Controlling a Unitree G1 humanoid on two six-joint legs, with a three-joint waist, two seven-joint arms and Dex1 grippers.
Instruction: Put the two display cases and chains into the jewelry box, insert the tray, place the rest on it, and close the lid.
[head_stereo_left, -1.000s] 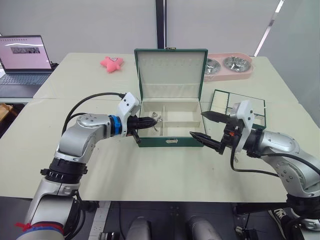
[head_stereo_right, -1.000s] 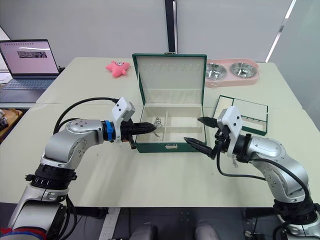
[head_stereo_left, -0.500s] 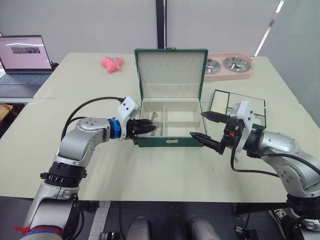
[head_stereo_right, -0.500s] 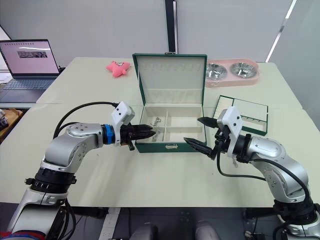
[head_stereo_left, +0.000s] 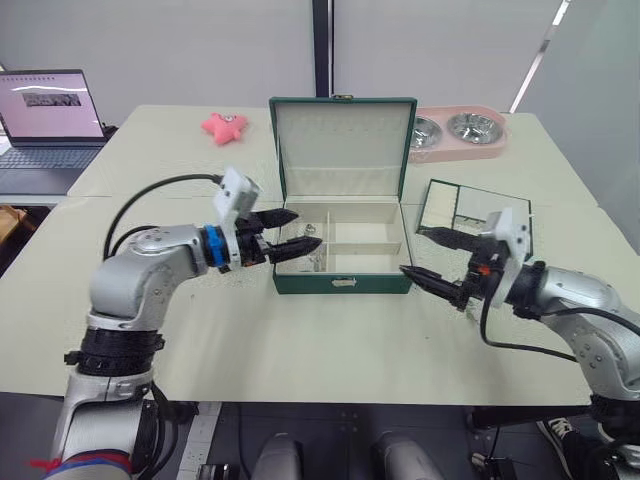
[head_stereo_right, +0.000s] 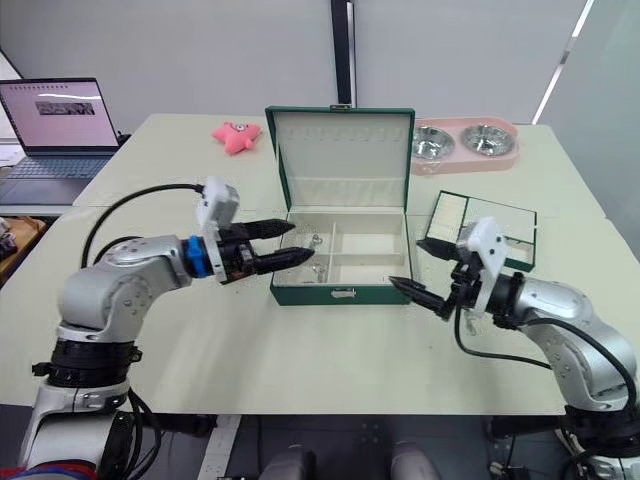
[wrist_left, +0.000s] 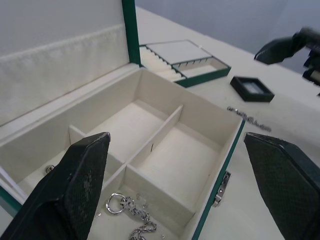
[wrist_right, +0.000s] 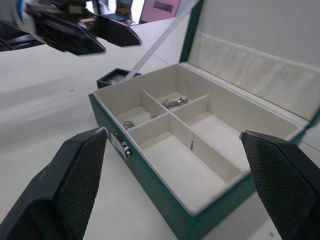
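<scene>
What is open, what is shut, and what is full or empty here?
jewelry box: open, chains in its small compartments.
lid: raised upright.
tray: out on the table, not in the box.
display case: on the table.
left gripper: open, empty.
right gripper: open, empty.
laptop: open, screen lit.

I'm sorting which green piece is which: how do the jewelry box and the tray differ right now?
The jewelry box is deep with a few large compartments, and chains lie in it; the tray is shallow, with finer divisions and no jewelry visible in it. The box has its lid raised upright; the tray has none. Both are green-rimmed, cream-lined and rest on the table.
</scene>
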